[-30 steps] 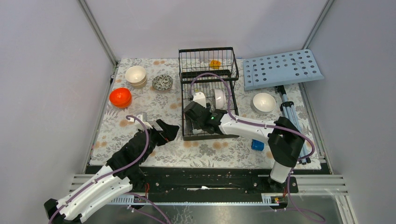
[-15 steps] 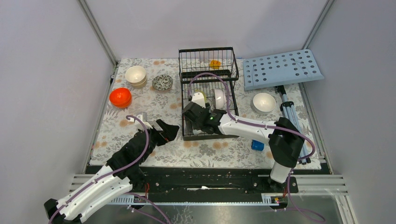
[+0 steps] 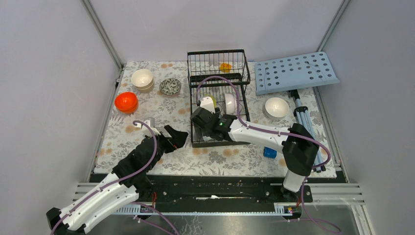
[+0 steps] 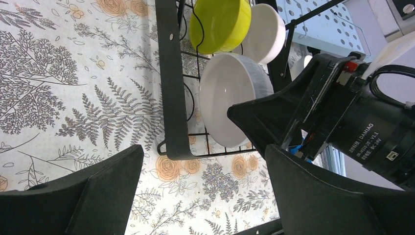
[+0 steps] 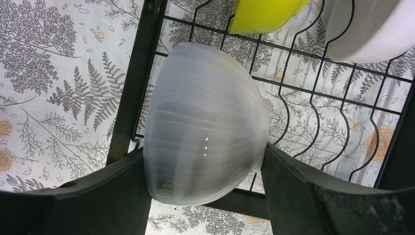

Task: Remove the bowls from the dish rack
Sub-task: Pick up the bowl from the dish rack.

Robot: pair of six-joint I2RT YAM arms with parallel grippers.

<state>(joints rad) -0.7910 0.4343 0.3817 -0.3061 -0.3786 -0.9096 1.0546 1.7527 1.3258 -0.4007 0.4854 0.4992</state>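
The black wire dish rack [image 3: 243, 66] stands at the back centre. My right gripper [image 3: 205, 109] is shut on a white ribbed bowl [image 5: 205, 122] on its edge over the rack's flat base [image 5: 134, 83], one finger on each side. A yellow-green bowl [image 5: 264, 14] and another white bowl [image 5: 372, 29] stand in the tines behind it. A small orange bowl [image 3: 225, 67] lies in the raised basket. My left gripper [image 3: 169, 134] is open and empty over the table, left of the rack's front corner [image 4: 171, 83]; its view shows the held bowl [image 4: 230, 103].
On the table at the left are an orange bowl [image 3: 126, 102], stacked cream bowls [image 3: 142, 79] and a dark-patterned bowl [image 3: 170, 86]. A white bowl [image 3: 276, 107] sits right of the rack. A light-blue perforated board [image 3: 295, 72], a tripod [image 3: 303, 122] and a blue object [image 3: 269, 152] are at the right.
My right gripper, with the white bowl in it, has shifted slightly left and away. The left arm has not moved.
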